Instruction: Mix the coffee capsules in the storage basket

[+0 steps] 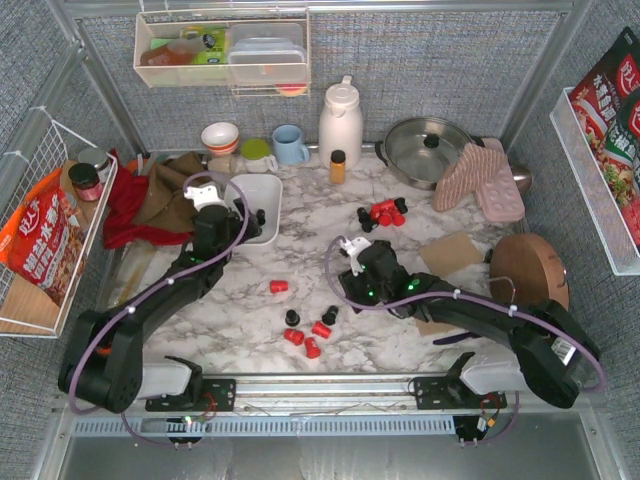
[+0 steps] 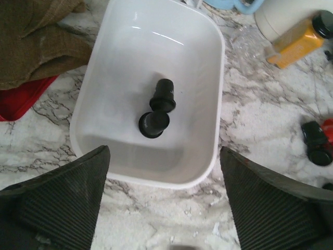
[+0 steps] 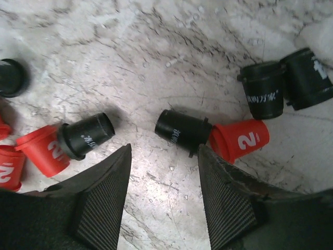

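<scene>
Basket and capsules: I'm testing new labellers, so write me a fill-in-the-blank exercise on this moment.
1. The basket holds ___ black capsules.
2. The left gripper hovers by the basket, jaws ___.
3. The right gripper, above the table, holds ___.
4. Ahead of it, a black capsule touches a ___ capsule marked 2.
Missing words: two; open; nothing; red.

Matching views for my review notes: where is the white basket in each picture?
Top external: basket sits left of centre.
Left wrist: basket fills the middle, with two black capsules inside.
Right wrist: not in it.
Shared landmark: amber bottle, to the right of the basket in both of those views.
</scene>
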You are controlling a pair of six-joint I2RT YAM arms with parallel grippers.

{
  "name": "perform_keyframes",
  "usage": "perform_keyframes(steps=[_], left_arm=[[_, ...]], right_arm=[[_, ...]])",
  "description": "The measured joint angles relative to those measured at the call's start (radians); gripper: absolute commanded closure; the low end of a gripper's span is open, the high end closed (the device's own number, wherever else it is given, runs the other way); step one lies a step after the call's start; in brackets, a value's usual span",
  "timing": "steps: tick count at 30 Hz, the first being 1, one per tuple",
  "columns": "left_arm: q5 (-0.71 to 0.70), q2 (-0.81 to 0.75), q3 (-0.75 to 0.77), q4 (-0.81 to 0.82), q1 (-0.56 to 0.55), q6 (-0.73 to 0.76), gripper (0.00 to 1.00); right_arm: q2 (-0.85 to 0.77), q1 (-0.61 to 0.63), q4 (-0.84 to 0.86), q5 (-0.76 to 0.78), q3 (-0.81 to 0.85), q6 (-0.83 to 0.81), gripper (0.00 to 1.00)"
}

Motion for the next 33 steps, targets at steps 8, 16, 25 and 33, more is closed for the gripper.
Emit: perform_keyframes(steps=[8,16,25,33], left_arm=[[0.103,-0.154,-0.053,-0.150,0.000,0.021,0.01],[0.156,-0.253,-0.137,-0.178,-0.001,0.031,0.01],[0.193,-0.269,-0.172,-0.174,-0.001,0.042,0.01],[0.218,-0.286,-0.200,-0.172,-0.001,0.042,0.01]], right_arm=[[0.080,0.037,-0.035,0.128,0.025,0.071,0.42],[0.193,0.057,-0.075,0.214,0.113,0.096,0.40],[0.275,0.063,-0.127,0.237,0.183,0.102,0.40],[0.296,0.064,-0.155,0.237,0.203,0.085,0.49]])
